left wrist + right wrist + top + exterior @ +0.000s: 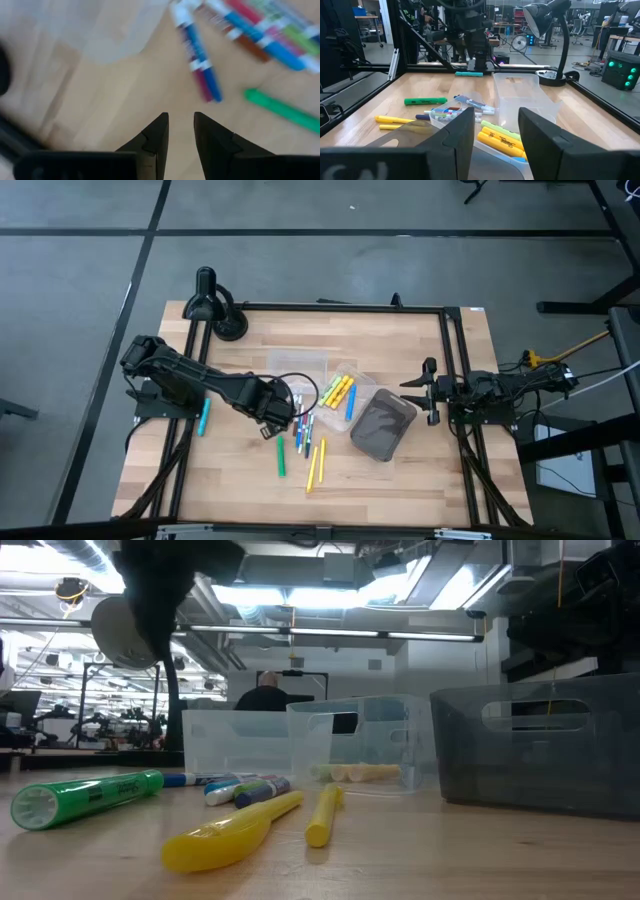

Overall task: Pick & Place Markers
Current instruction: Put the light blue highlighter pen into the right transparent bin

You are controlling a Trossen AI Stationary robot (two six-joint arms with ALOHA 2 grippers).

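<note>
Pale wood tabletop (400, 480) is carrying the markers in two lots. Several yellow highlighters (337, 391) and a blue marker (351, 405) are already lying in a clear plastic tray (362, 383); a second clear tray (300, 366) beside it is looking empty, as is the dark grey bin (383, 426), as far as the views show. Left loose on the wood are a cluster of mixed markers (303, 425), a green highlighter (281, 456), two yellow highlighters (316, 463) and a teal marker (204, 416) lying apart near the left arm's base. The left gripper (181, 131) is hovering over bare wood just beside the cluster, jaws slightly parted and pinching nothing. The right gripper (428, 391) is waiting at the table's right side, fingers spread, empty. Judged: the sorting is partly done, most markers remaining.
</note>
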